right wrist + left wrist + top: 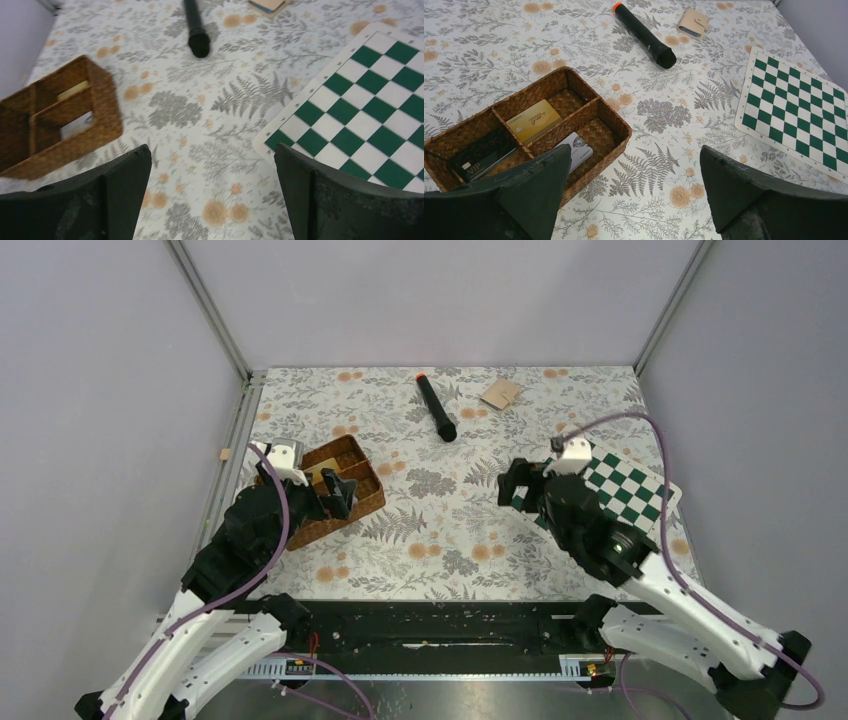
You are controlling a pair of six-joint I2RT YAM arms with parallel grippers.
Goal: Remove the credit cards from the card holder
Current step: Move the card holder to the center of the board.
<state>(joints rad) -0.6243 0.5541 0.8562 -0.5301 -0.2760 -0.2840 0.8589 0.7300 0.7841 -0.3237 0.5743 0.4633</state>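
Card holder (501,393), tan, is lying flat and slightly askew near the table (450,530) far edge, well ahead of the nearer right gripper (212,155); it and the left gripper (634,152) are gaping, grasping nothing.

Card holder (501,393) lies at 1 o'clock, apart from both grippers. Left gripper (342,494) sits over woven basket (350,519) at 9 o'clock; right gripper (515,488) at chequered board (628,492) edge, 3 o'clock

I see my left arm (190,640) at seven o'clock and my right arm (685,602) at five. Both have white lower shells, black upper links, purple cables and matte-black wedge fingers (531,192).
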